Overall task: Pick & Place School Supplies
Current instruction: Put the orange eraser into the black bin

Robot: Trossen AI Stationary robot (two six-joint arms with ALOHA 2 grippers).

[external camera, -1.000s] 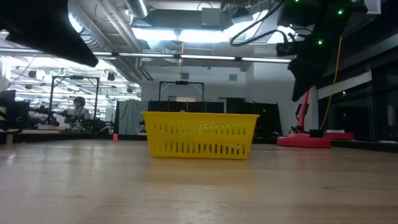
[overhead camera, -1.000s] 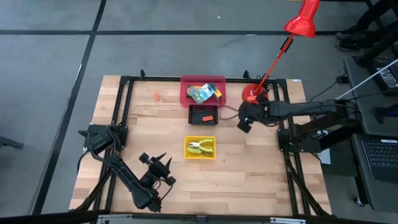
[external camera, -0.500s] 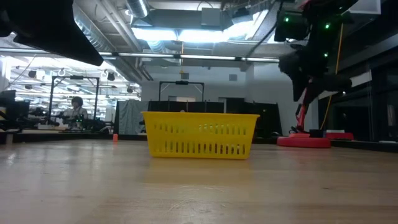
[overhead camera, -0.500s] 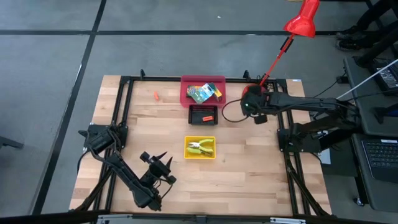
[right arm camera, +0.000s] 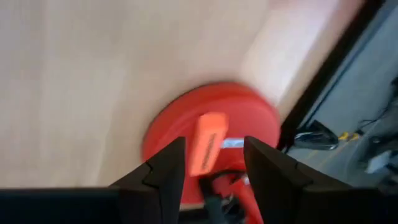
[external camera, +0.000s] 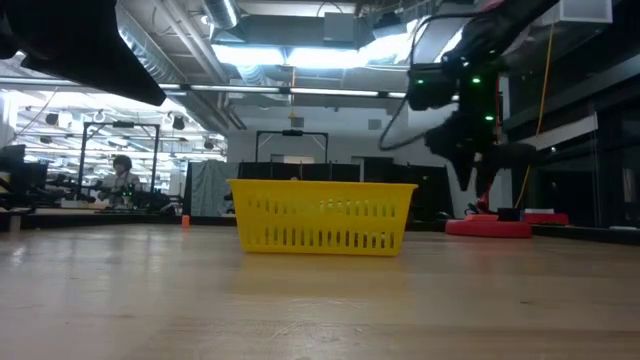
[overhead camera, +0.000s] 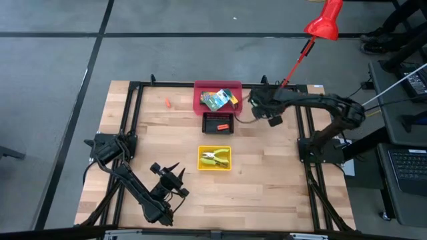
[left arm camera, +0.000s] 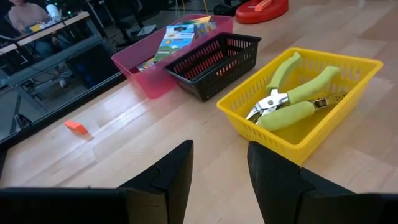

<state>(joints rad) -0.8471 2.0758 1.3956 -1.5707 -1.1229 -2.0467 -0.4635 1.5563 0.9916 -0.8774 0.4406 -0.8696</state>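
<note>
My right gripper (overhead camera: 255, 100) hovers open above the table beside the red tray (overhead camera: 199, 107), at the lamp's base. An orange-red stubby piece (right arm camera: 208, 143) shows blurred between its fingers (right arm camera: 214, 165). Crayon boxes (overhead camera: 219, 100) lie in the red tray, the yellow-handled pliers (left arm camera: 292, 102) in the yellow tray (overhead camera: 215, 148), and orange-red pieces (overhead camera: 223, 127) in the black tray (overhead camera: 207, 119). One more orange-red piece (overhead camera: 167, 102) lies flat on the bare wood at the far left. My left gripper (left arm camera: 219, 168) waits open near the front left, pointing at the trays. My right gripper has the orange-red piece (right arm camera: 205, 134) between its fingers, close to one finger (right arm camera: 168, 168) and with a gap to the other. The fingers slant down from above. I cannot tell whether that finger touches the piece.
The red desk lamp's base (right arm camera: 255, 118) stands right under my right gripper, and its stem (overhead camera: 293, 67) slants up past the far right corner. A black frame (overhead camera: 133, 133) runs around the wooden table top. Bare wood lies in front of the yellow tray (external camera: 320, 225).
My right gripper has swung from the right of the black tray toward the far edge and the red tray. It has sunk a little and rolled about its own line. My left arm has kept still.
</note>
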